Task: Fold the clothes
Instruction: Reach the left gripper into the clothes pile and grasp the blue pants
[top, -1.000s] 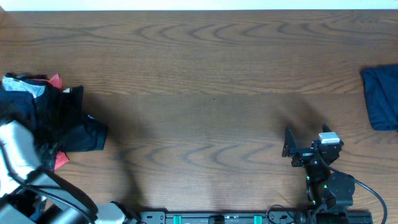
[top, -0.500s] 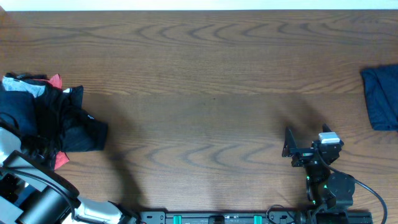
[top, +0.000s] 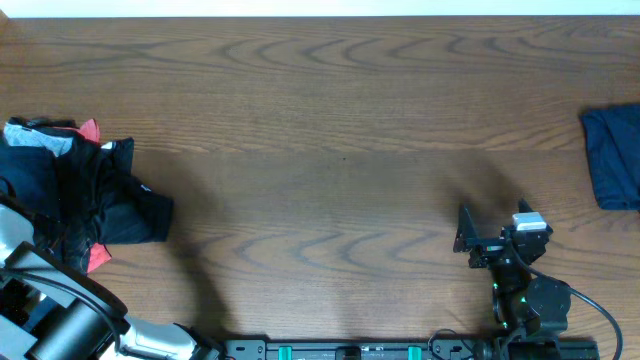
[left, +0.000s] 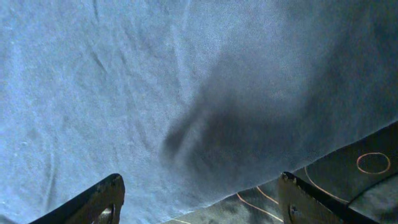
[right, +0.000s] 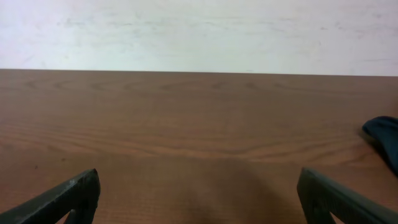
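A loose pile of dark navy clothes (top: 95, 195) lies at the table's left edge, with red and grey pieces mixed in. A folded navy garment (top: 612, 155) lies at the right edge and also shows in the right wrist view (right: 384, 134). My left gripper (left: 199, 186) is open just above blue fabric (left: 155, 87) of the pile, with nothing between its fingers. A dark cloth with orange lines (left: 323, 180) lies under that fabric's edge. My right gripper (top: 492, 218) is open and empty over bare wood at the front right, as the right wrist view (right: 198, 186) shows.
The left arm (top: 40, 295) reaches in from the front left corner over the pile. The wooden table (top: 330, 150) runs between the pile and the folded garment. A white wall (right: 199, 31) stands behind the far edge.
My left arm has shifted toward the table's left edge over the pile, then held almost still. The right arm and both garments have not moved.
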